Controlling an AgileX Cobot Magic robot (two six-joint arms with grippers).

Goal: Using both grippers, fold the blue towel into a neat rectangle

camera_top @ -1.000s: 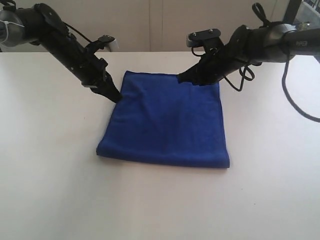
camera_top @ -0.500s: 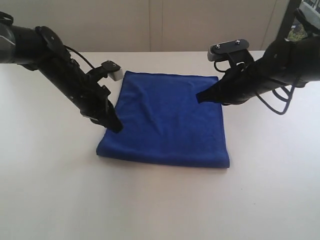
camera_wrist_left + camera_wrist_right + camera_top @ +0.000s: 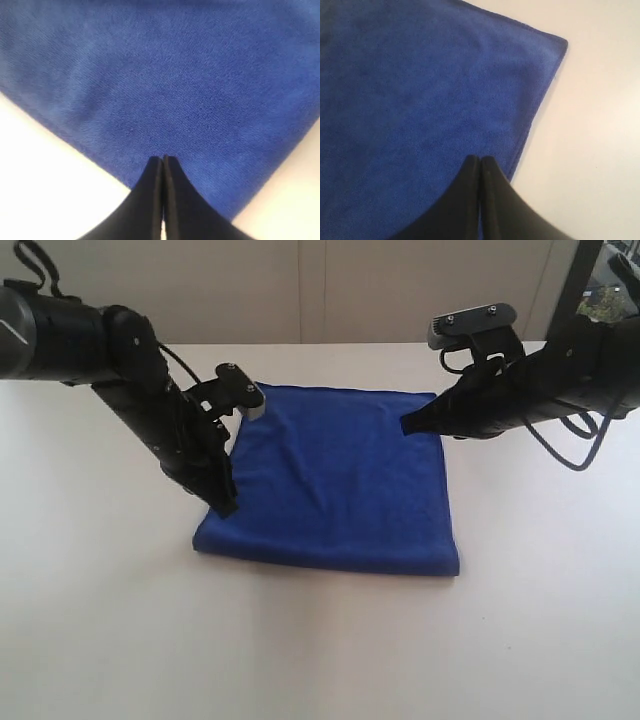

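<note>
Blue towel (image 3: 335, 480) on white table (image 3: 110, 630)

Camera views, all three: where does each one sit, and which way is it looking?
Exterior view: off the arms, raised, looking down across the white table at the blue towel; both black arms show, left gripper and right gripper.
Left wrist view: on the left arm, looking along its shut gripper onto the towel near its edge.
Right wrist view: on the right arm, looking past its shut gripper at a towel corner.
Shared: all three show the towel and table.
</note>
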